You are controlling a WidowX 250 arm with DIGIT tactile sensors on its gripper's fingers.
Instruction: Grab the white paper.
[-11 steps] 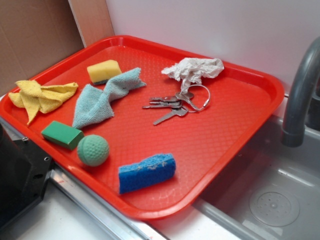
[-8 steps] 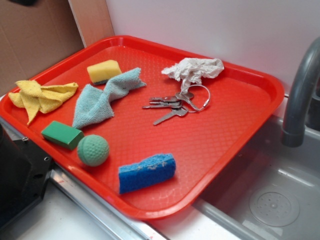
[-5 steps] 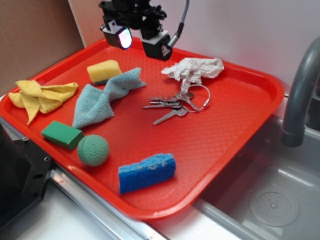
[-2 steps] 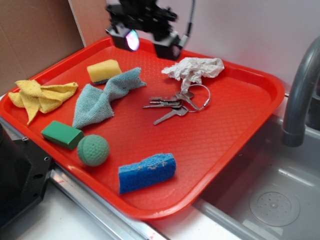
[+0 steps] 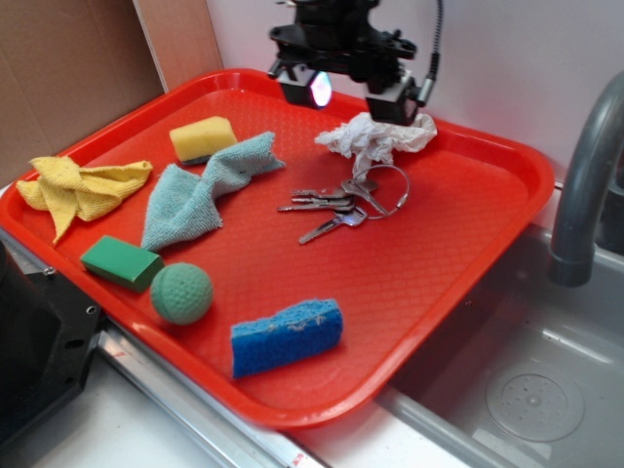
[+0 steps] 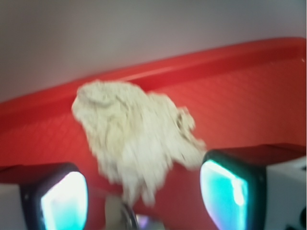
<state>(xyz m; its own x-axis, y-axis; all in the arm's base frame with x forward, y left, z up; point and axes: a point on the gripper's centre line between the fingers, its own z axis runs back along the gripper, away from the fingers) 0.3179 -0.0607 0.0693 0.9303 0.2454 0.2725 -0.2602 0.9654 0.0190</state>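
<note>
The gripper (image 5: 356, 90) hangs over the far edge of the red tray (image 5: 458, 253), its jaws spread wide with nothing between them but air. The white paper (image 5: 375, 136) lies crumpled on the tray near the back rim, just beneath and slightly in front of the jaws. From the wrist view, blurred as it is, the white paper (image 6: 134, 139) sits between the two fingertips (image 6: 60, 199), which show up as glowing teal pads at the bottom corners, and neither one appears to touch it.

Just in front of the paper lies a bunch of keys (image 5: 341, 207), its ring touching or nearly touching the paper's lower edge. To the left of that, a light blue cloth (image 5: 200, 190) is draped in a twist, with a yellow sponge (image 5: 203, 138) beside its far end. A yellow cloth (image 5: 78, 190) lies bunched at the tray's left corner. Nearer the front edge sit a green block (image 5: 122, 261), a green ball (image 5: 181, 292) just beside it, and a blue sponge (image 5: 288, 335) well apart from the rest. A grey faucet (image 5: 585, 185) curves up on the right, over a sink (image 5: 517, 380).
</note>
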